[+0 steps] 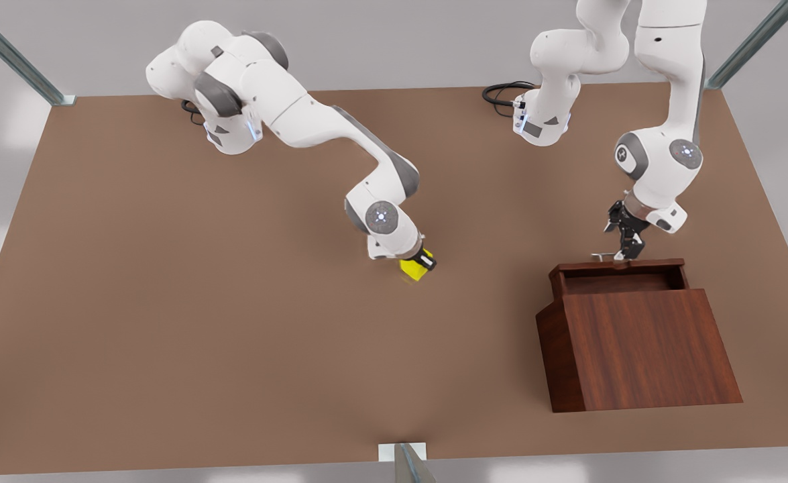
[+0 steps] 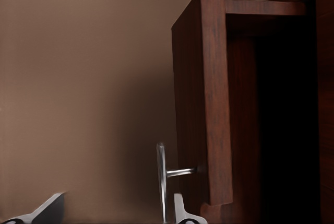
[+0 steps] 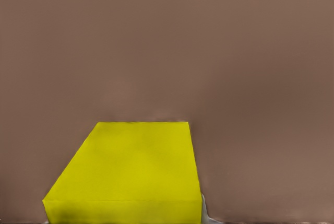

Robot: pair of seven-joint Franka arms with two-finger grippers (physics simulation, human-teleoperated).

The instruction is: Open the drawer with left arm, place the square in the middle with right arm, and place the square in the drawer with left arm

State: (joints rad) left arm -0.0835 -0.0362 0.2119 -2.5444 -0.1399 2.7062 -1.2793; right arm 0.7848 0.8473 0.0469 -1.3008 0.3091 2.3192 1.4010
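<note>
The square (image 1: pixel 412 269), a small yellow cube, sits tilted in my right gripper (image 1: pixel 423 261), which is shut on it just above the middle of the brown tabletop (image 1: pixel 233 302). In the right wrist view the square (image 3: pixel 128 174) lies close below the camera. The drawer (image 1: pixel 618 265) stands pulled out from the top of the dark wooden cabinet (image 1: pixel 642 349) at the front view's right. My left gripper (image 1: pixel 625 245) hangs open over the silver handle (image 1: pixel 601 255). In the left wrist view the handle (image 2: pixel 160 179) stands between the spread fingers, next to one fingertip (image 2: pixel 182 213).
Black cables (image 1: pixel 504 90) lie by the arm base at the far edge. Metal frame posts (image 1: pixel 404 459) stand at the table's front edge and far corners. Open tabletop stretches between the square and the cabinet.
</note>
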